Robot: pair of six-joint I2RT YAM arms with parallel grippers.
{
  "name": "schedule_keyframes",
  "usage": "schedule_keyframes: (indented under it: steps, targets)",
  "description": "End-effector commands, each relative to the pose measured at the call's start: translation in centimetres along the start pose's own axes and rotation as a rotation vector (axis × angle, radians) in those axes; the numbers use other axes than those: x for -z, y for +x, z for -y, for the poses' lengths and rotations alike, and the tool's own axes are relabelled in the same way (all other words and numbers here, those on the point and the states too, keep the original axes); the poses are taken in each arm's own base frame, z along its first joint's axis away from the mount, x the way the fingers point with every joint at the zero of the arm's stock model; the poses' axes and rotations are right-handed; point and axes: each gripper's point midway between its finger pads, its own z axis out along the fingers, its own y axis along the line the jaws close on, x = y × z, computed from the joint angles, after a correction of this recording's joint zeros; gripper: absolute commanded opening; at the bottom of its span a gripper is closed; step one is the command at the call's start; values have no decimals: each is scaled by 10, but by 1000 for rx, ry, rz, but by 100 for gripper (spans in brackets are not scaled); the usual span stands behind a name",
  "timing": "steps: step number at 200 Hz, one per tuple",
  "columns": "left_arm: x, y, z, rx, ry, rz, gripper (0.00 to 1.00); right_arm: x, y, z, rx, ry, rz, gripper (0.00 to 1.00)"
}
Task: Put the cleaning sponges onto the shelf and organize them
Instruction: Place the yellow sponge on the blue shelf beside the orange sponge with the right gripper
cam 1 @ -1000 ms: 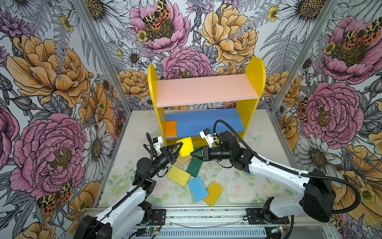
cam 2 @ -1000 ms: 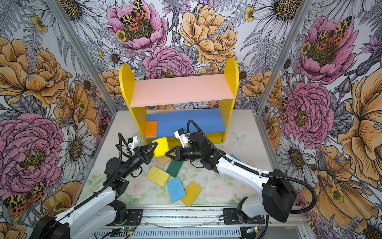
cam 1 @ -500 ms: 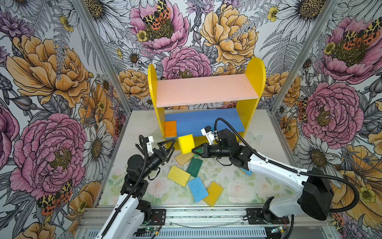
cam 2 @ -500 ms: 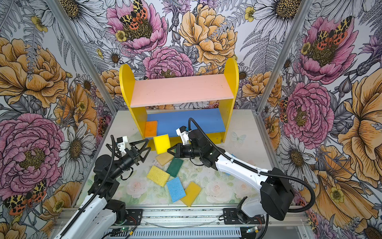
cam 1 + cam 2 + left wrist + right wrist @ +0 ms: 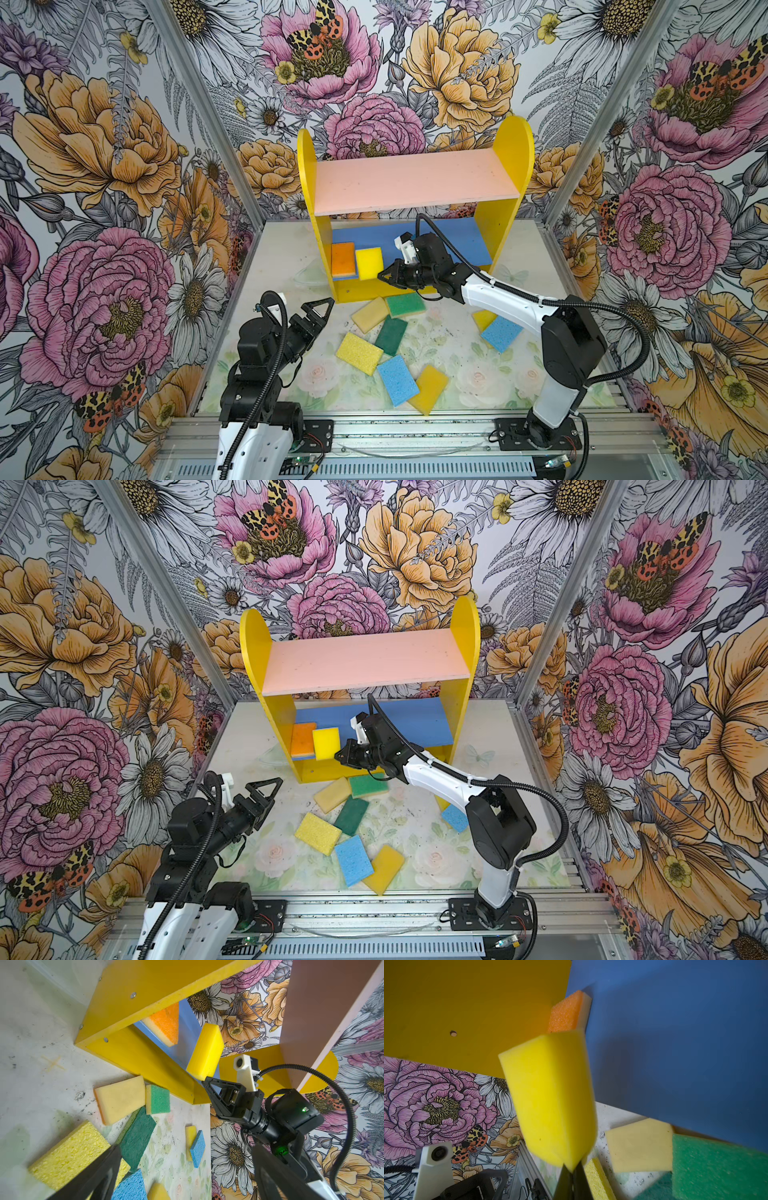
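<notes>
The right gripper [image 5: 380,275] pinches one end of the bright yellow sponge [image 5: 369,263] and holds it tilted over the front edge of the blue lower board [image 5: 461,243] of the shelf [image 5: 505,232]. It sits just beside the orange sponge [image 5: 343,259], which lies by the left side panel [image 5: 309,199]. To the right, the board lies open. The left gripper [image 5: 319,306], fingers spread wide, hangs near the shelf's left front corner, apart from the loose sponges [image 5: 359,352] on the tabletop [image 5: 282,266].

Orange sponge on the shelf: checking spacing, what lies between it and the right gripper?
The bright yellow sponge, tilted beside the orange sponge, its corner at the right gripper; both top views show it.
</notes>
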Motion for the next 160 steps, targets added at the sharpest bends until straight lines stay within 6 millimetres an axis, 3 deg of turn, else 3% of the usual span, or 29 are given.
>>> schedule_keyframes:
  steps: [1,86,133,160]
  targets:
    - [2,7,-5,-31,-8,-25,99,-5,-13,7,8,37,19,0]
    - [2,9,-6,-64,-26,-41,99,-23,-30,21,-10,62,25,1]
    - [5,9,-7,-79,-46,-37,99,-29,-31,20,-10,52,14,8]
    - [5,8,-6,-79,-48,-35,99,-28,-31,18,-8,47,14,20]
